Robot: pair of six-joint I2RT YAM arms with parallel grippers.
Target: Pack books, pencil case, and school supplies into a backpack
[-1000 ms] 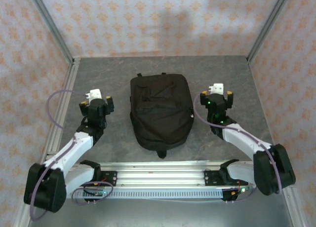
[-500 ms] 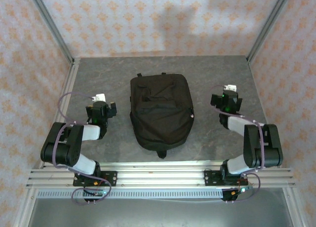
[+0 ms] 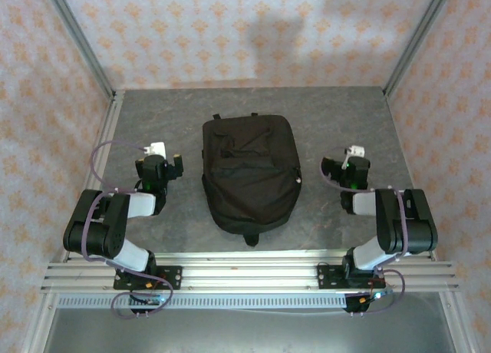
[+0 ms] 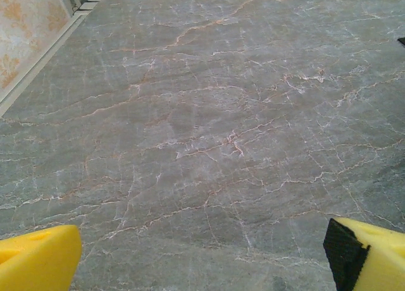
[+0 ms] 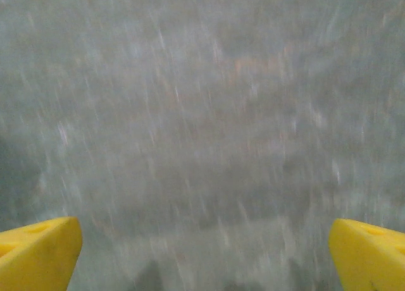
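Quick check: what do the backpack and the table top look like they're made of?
Backpack: soft black fabric, matte, judging by its creases and sagging folds. Table: grey stone-look surface with pale veins; real marble or printed laminate, cannot tell.

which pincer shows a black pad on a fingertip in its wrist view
The left pincer: the fingertip at the right of its wrist view has a black inner pad, while both tips of the right pincer look plain yellow.
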